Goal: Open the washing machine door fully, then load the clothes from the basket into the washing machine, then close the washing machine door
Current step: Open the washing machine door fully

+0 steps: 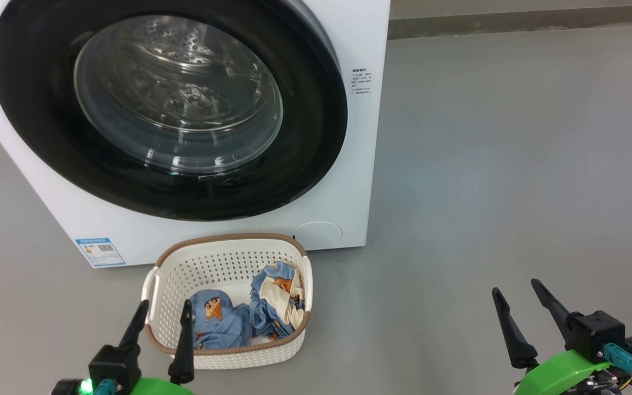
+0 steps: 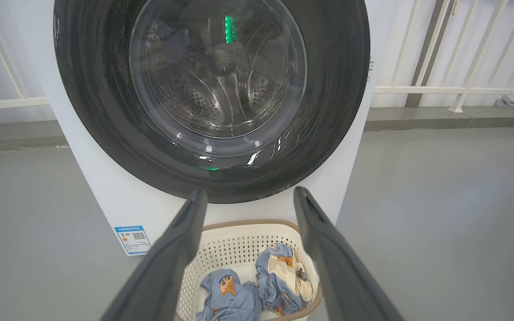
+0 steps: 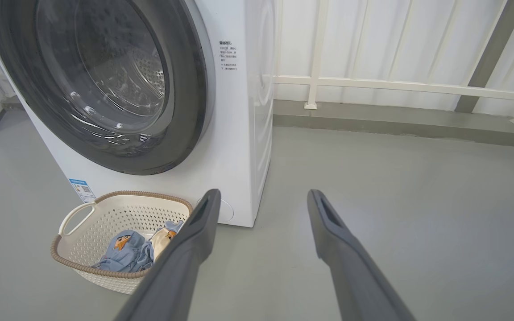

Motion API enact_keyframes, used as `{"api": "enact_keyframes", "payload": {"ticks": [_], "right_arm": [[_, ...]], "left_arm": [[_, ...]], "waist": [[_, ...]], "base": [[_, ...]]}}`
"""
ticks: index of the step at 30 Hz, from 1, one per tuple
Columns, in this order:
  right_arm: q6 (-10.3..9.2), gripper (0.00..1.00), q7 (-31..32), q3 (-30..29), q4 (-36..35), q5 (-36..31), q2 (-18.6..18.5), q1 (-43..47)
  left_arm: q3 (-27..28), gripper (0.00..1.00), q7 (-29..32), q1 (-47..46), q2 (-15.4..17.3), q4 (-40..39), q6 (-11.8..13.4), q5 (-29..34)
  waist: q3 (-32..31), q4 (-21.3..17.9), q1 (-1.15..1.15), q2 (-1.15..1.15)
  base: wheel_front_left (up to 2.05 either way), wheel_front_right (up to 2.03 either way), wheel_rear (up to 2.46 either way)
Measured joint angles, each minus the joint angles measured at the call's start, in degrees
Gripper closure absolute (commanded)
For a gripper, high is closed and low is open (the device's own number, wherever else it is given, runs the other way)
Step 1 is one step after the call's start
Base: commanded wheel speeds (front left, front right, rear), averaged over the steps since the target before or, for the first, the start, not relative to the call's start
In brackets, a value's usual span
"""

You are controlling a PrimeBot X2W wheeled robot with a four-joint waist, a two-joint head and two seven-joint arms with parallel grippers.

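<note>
Door step came first for me. The washing machine door [image 1: 168,104] sat shut, flush against the washing machine [image 1: 349,208], so nothing could go in yet.

Both pincers were idle. The left gripper [image 1: 165,303] had its fingers spread wide with nothing between them, low over the near-left corner of the basket [image 1: 228,240]. The right gripper [image 1: 515,286] was the same deal, wide apart and empty, over bare floor well off to the right.

The clothes [image 1: 244,318] lay in the basket, mostly toward its right side. The basket sat on the floor just in front of the machine, right under the door.

Honestly, I couldn't make out a handle or recess on that glossy black ring from any camera. My plan was to hook one finger behind the door's right edge, where the right wrist view showed a lip. Then I'd pull along an arc rather than straight out, and watch that the swing cleared the basket.
</note>
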Motion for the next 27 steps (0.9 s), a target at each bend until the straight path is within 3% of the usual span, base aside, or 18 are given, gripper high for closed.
{"api": "enact_keyframes", "payload": {"ticks": [5, 6, 7, 27], "right_arm": [[0.0, 0.0, -0.1, 0.0, 0.2, 0.0, 0.0, 0.0], [0.0, 0.36, -0.1, 0.0, 0.2, 0.1, 0.0, 0.0], [0.0, 1.0, -0.1, 0.0, 0.2, 0.1, 0.0, 0.0], [0.0, 1.0, 0.0, 0.1, 0.2, 3.6, -0.2, -0.8]], "left_arm": [[0.0, 0.0, 0.0, 0.0, 0.0, 0.2, 0.0, 0.0], [0.0, 0.0, 0.0, 0.0, 0.0, 0.2, 0.0, 0.0], [0.0, 0.0, 0.0, 0.0, 0.0, 0.2, 0.0, 0.0], [-0.1, 0.0, 0.0, 0.0, 0.0, 0.0, 0.0, 0.4]], "waist": [[0.0, 0.0, 0.0, 0.0], [-0.1, 0.0, 0.0, 0.0], [0.0, 0.0, 0.0, 0.0], [0.8, 0.4, 0.0, 0.0]], "base": [[0.0, 0.0, 0.0], [0.0, 0.0, 0.0], [0.0, 0.0, 0.0], [0.0, 0.0, 0.0]]}}
